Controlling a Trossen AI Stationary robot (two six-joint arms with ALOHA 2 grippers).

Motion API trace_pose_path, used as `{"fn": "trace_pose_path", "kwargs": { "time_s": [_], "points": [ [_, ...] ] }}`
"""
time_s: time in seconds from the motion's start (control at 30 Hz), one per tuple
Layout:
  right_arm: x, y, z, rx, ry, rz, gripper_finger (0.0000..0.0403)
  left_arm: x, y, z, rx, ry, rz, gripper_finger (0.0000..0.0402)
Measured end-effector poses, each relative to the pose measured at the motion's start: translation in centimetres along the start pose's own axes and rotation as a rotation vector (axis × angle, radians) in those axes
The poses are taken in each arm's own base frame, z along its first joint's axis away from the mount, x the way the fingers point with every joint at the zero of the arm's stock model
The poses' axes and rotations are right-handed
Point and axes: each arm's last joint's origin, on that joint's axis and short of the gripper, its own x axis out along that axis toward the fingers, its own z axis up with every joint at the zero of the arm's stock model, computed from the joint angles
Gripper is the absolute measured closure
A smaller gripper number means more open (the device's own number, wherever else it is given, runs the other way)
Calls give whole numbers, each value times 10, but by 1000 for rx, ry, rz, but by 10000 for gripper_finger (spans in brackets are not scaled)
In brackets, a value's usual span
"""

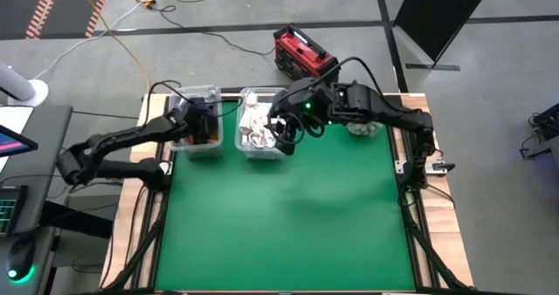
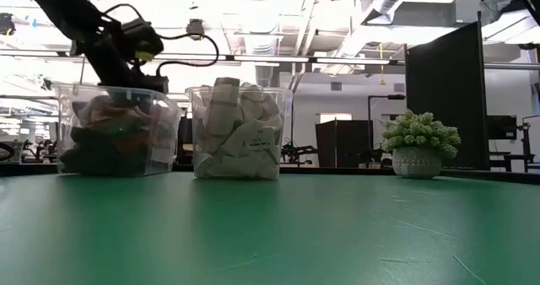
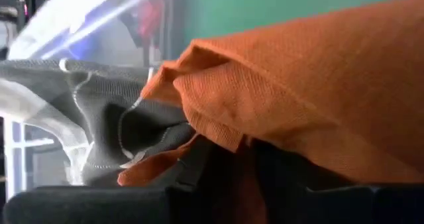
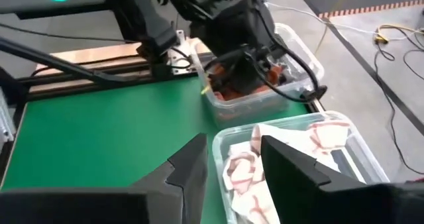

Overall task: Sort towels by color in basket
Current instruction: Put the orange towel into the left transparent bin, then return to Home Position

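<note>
Near part of the green table is bare mat. At the far edge two clear bins are set side by side, apart from each other.

Left bin: filled with rust-orange and dark grey towels. The left pincer is lowered into this bin. In the left wrist view an orange towel is seen right against the fingers, with a dark grey towel behind it; whether the jaws are clamped on cloth cannot be told, the fingertips are hidden by fabric.

Right bin: packed with white and light checked towels, heaped up to the rim. The right pincer is held high above the table, near this bin; its fingers are seen apart, nothing between them. From the right wrist view the white towels are seen lying in the bin past the fingers, and the other arm is seen reaching into the orange-and-grey bin farther off.

A small potted plant is placed at the far right of the table, well apart from the bins. Beyond the table, on the floor, a red and black case is seen, with cables trailing past it.
</note>
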Motion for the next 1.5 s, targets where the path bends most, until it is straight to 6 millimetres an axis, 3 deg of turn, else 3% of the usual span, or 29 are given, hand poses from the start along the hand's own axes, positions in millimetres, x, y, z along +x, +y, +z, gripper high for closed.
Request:
{"fn": "trace_pose_path", "kwargs": {
  "time_s": [0.13,0.23,0.4,0.63,0.8,0.93,1.03,1.2,1.37,1.5],
  "points": [
    [0,2,0,-30,1,7,234,8,-6,1,-90,7,-61,304],
    [0,1,-1,-48,8,3,234,-3,-1,3,-109,0,-23,304],
    [-6,-5,-1,-11,14,-7,234,-44,25,5,-101,-61,121,304],
    [-51,-22,7,43,-80,-27,234,-111,46,-2,-366,-298,211,304],
    [-81,-42,2,68,-57,-73,234,-150,40,-3,-626,-592,17,303],
    [-98,-48,-4,74,-27,-88,234,-165,26,-5,-713,-662,-128,303],
    [-99,-48,-9,73,-15,-90,234,-174,20,-1,-751,-728,-192,303],
    [-86,-57,-36,110,-9,-122,234,-182,22,14,-770,-819,-117,303],
    [-62,-65,-97,234,-81,-113,234,-195,40,40,-760,-877,-116,303],
    [-62,-69,-135,334,-290,-11,234,-215,59,56,-721,-948,-155,303]
  ]
}}
